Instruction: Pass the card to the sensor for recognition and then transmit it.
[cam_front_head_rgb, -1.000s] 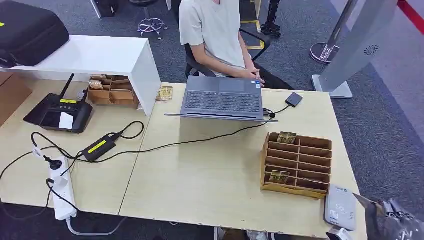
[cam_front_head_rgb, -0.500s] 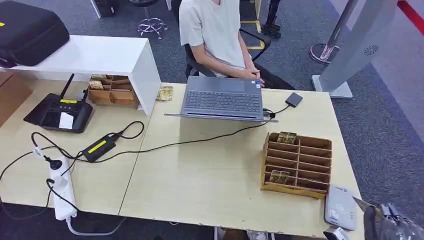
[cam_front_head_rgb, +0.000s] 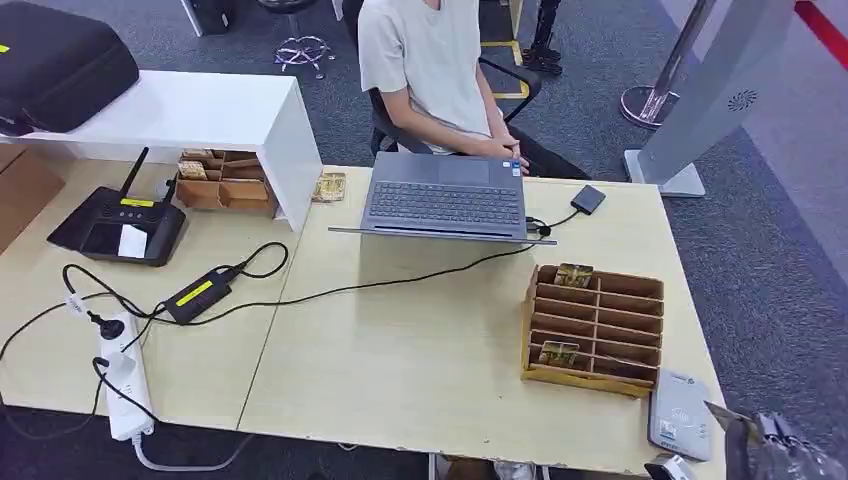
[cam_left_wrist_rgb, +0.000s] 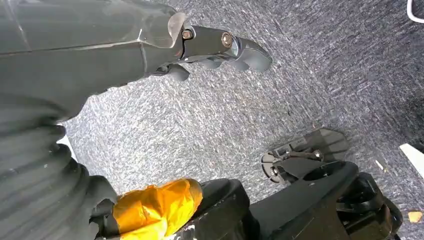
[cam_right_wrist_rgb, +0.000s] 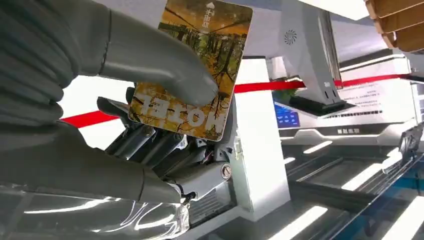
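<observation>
In the right wrist view my right hand (cam_right_wrist_rgb: 150, 75) holds a card (cam_right_wrist_rgb: 195, 65) printed with yellow autumn trees, the thumb pressing on its face and the darker fingers behind it. From the head view that right hand (cam_front_head_rgb: 785, 452) sits at the table's near right corner, just right of the grey card sensor (cam_front_head_rgb: 682, 415), which lies flat on the table. I cannot tell whether the card is over the sensor. My left hand (cam_left_wrist_rgb: 215, 45) hangs above grey carpet with nothing in it, fingers loosely apart.
A wooden card rack (cam_front_head_rgb: 597, 325) with two cards in its slots stands just behind the sensor. A laptop (cam_front_head_rgb: 445, 197) and its cable lie mid-table, and a person (cam_front_head_rgb: 430, 70) sits behind it. A power strip (cam_front_head_rgb: 122, 385) and a black device (cam_front_head_rgb: 118, 225) lie at the left.
My right hand has slipped a little lower toward the picture's bottom right corner. The sensor, rack and laptop stay where they were.
</observation>
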